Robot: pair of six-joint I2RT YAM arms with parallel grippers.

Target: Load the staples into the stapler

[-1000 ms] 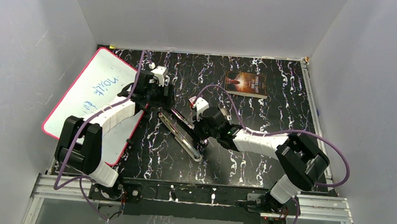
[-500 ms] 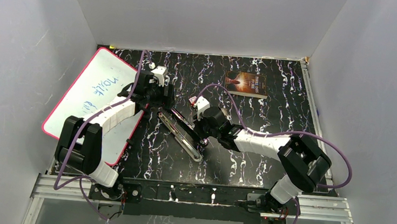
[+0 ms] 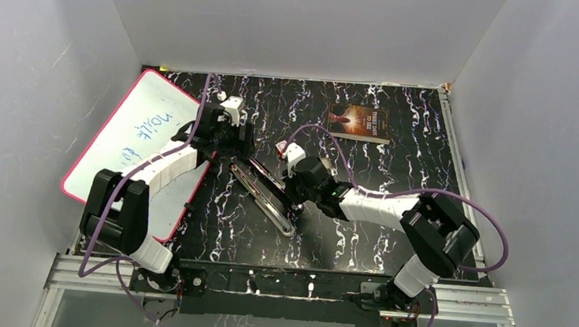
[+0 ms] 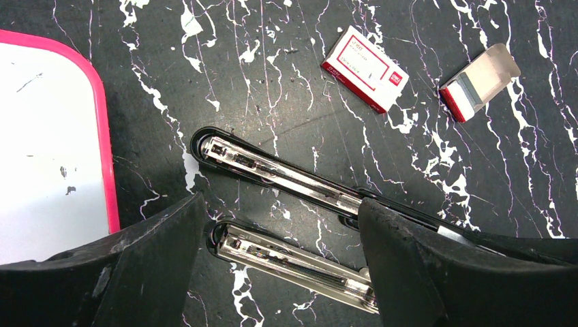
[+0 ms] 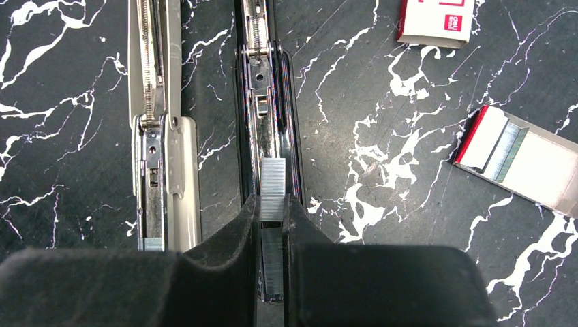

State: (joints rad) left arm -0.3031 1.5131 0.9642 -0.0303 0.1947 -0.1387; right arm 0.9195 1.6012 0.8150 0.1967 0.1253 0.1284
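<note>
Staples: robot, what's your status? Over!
Right tool shut on staples, over stapler. Left tool open, straddling stapler. Nothing in the way.

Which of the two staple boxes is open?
The right-hand box in the left wrist view, flap raised, staples showing; the other box is closed.

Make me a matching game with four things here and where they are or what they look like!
Things
1. staples
2. whiteboard
3. book
4. open box

Clues
A. lying flat, toward the back right of the table
B. pinched in the right gripper, over the stapler
C. pink rim, on the left
D. red end, strips showing inside

Pairs: 1-B, 2-C, 3-A, 4-D
</note>
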